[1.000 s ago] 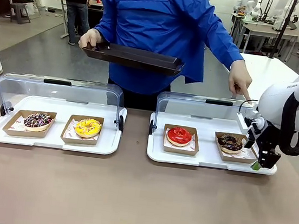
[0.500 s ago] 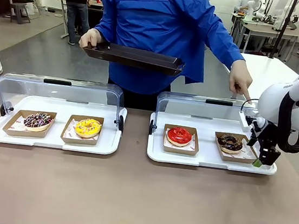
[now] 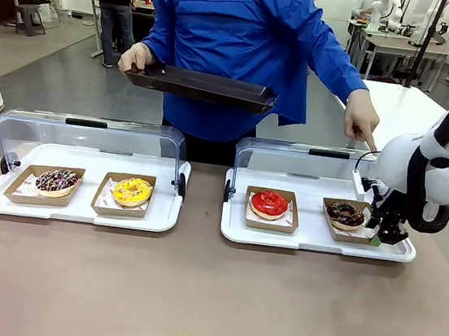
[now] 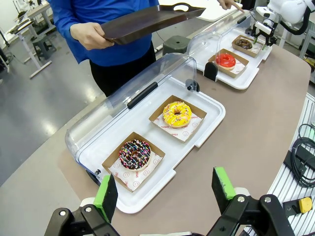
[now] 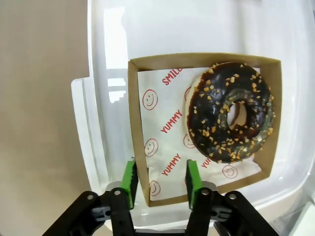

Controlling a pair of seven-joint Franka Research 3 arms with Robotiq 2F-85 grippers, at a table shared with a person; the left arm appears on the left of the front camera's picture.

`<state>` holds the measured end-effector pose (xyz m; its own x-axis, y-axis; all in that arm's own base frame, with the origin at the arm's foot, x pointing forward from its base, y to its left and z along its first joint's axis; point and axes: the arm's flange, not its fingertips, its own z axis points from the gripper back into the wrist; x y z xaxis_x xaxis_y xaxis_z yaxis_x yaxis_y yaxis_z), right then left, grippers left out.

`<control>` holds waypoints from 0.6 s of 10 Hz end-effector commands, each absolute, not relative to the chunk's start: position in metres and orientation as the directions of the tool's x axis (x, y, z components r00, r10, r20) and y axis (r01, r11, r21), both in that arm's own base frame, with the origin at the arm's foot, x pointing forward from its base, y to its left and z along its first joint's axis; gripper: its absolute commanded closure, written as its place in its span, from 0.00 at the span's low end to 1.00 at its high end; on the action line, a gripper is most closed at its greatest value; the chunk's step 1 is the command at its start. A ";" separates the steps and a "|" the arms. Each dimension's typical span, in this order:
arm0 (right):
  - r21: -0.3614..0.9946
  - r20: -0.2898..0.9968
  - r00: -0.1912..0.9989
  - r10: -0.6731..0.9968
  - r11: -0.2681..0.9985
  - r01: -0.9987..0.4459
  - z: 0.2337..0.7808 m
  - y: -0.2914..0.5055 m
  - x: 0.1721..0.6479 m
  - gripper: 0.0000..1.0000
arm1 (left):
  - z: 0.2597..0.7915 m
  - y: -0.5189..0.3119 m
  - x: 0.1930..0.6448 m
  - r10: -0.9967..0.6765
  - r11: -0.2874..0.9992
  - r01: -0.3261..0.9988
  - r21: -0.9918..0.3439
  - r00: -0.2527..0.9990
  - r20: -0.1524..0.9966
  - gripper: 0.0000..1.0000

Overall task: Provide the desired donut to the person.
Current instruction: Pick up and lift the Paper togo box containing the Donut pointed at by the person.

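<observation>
The person (image 3: 239, 47) in a blue jacket stands across the table, holding a dark tray (image 3: 201, 87) in one hand and pointing with the other hand (image 3: 363, 119) down at the right display case. Under that finger lies a chocolate donut with nut bits (image 3: 345, 213) (image 5: 230, 112) in a cardboard box (image 5: 142, 123). My right gripper (image 3: 376, 236) (image 5: 161, 179) is at the box's near rim. Its green pads straddle the cardboard wall, narrowed but with a gap still showing on both sides. My left gripper (image 4: 165, 194) hangs wide open above the table, holding nothing.
A red-glazed donut (image 3: 269, 203) shares the right white case (image 3: 314, 243). The left case (image 3: 79, 214) holds a yellow donut (image 3: 131, 191) and a chocolate sprinkle donut (image 3: 56, 180). Both clear lids (image 3: 90, 131) stand raised at the back. Bare tabletop stretches in front.
My right gripper has dropped and shifted left to the chocolate donut's box, and its jaws have narrowed around the rim. The person's hands and my left gripper have stayed put.
</observation>
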<state>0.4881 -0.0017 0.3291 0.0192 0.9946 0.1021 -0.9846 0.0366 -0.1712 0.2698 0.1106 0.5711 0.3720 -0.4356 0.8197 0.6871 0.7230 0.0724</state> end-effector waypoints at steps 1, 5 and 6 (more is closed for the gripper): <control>-0.144 0.083 0.029 0.996 0.041 -0.989 0.326 -0.003 0.497 0.85 | 0.572 0.110 0.270 -0.420 0.732 0.678 0.059 0.382 0.823 0.00; -0.118 0.090 0.003 0.996 0.013 -0.993 0.331 -0.004 0.494 1.00 | 0.572 0.110 0.270 -0.420 0.732 0.678 0.059 0.382 0.823 0.00; -0.107 0.076 -0.022 0.997 -0.014 -0.994 0.339 -0.004 0.487 1.00 | 0.572 0.110 0.270 -0.420 0.732 0.678 0.059 0.382 0.823 0.00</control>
<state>0.4899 -0.0027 0.3302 0.0081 0.9952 0.0980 -0.9914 0.0208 -0.1292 0.2698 0.1106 0.5711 0.3720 -0.4356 0.8197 0.6871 0.7229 0.0723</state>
